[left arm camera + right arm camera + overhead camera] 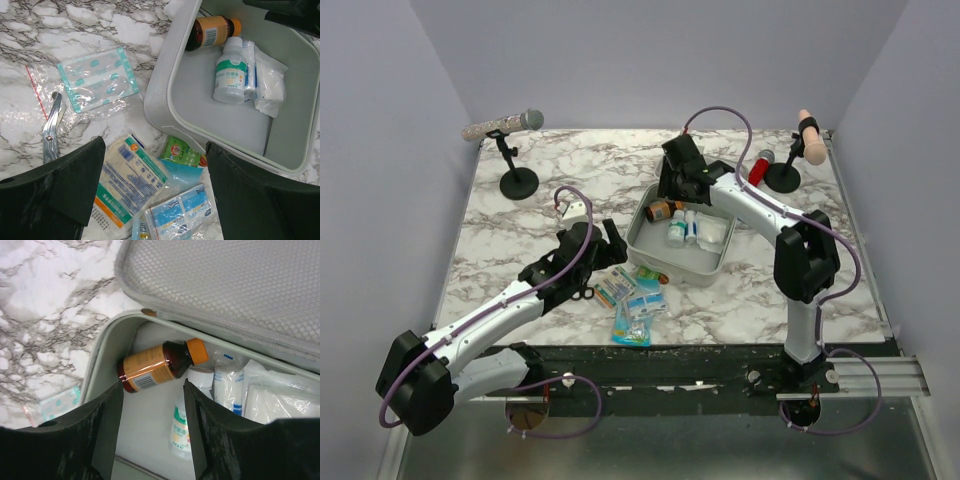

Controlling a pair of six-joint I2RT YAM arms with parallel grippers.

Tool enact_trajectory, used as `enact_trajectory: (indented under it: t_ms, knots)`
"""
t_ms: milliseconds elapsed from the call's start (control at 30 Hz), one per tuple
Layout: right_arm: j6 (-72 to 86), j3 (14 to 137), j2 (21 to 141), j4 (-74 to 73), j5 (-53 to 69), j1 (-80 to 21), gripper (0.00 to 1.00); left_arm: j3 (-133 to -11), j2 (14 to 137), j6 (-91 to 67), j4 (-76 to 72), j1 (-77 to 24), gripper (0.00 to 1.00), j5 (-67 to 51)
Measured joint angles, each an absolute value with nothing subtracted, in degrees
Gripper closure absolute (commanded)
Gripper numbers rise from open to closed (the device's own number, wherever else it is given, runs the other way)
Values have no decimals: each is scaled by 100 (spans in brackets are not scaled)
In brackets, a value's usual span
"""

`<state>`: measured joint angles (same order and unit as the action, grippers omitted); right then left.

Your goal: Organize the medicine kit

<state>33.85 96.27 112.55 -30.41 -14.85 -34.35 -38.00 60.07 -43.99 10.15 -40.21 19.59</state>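
The medicine kit (682, 268) lies open mid-table, its mesh-lined lid (225, 285) tipped back. Inside lie a brown bottle (160, 365) with an orange cap in the far-left corner, a white bottle (230, 70) and wrapped gauze (270, 82). My right gripper (153, 385) hangs open just above the brown bottle, which lies beyond its fingertips, with nothing between them. My left gripper (152, 145) stands wide open over loose packets in front and to the left of the kit: a white-green packet (127, 175), a green sachet (182, 151) and blue wipes (182, 212).
A bag of plasters (97, 80) and metal scissors (50, 132) lie further left on the marble. A microphone on a stand (505, 125) is at the back left. A peach-handled stand (808, 138) and a red cylinder (757, 170) are at the back right.
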Motion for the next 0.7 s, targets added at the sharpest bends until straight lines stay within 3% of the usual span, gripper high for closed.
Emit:
enact_trajectory:
  t_ms: [400,700]
  knots:
    - [4571,9557,11581,-3210,-1024,-3374,26,-3800,6012,-4407,1015,-4021,7,1959]
    - [5603,9459,11607,-3350,-908,-3374,24,-3715,5964,-4453,1017,-4021,7,1959]
